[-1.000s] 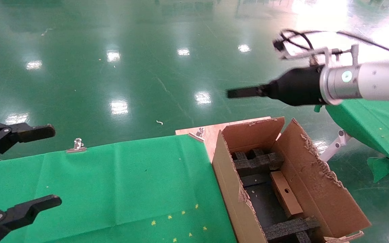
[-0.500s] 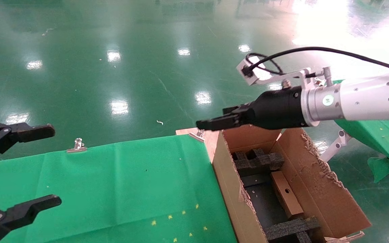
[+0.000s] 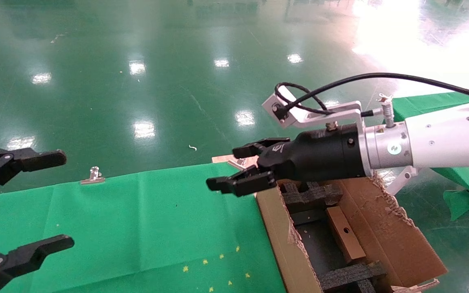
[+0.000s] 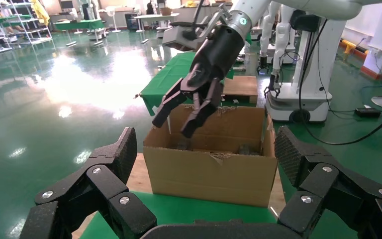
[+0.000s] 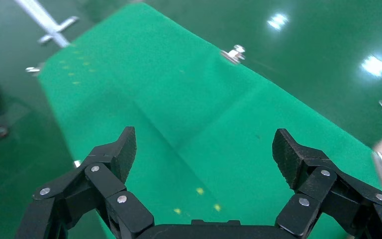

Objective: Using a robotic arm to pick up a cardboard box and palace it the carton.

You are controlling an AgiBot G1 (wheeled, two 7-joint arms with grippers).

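From my head view, the desk (image 3: 136, 219) fills the 7 o'clock sector, a clip (image 3: 92, 176) on its far edge at 9 o'clock. The carton (image 3: 385, 228) stands against the desk's right end, toward 4 o'clock. Inside it, the cardboard box (image 3: 343, 239) leans along the right wall, between foam inserts (image 3: 307, 194) at the far end and others at the near end. The right gripper (image 3: 238, 169), jaws apart, hangs above the carton's far left corner, near 12 o'clock of the carton. The left gripper (image 3: 35, 203), jaws apart, sits at 9 o'clock over the desk's left end. A second cloth-covered desk (image 3: 458, 179) lies beyond the carton at 3 o'clock.
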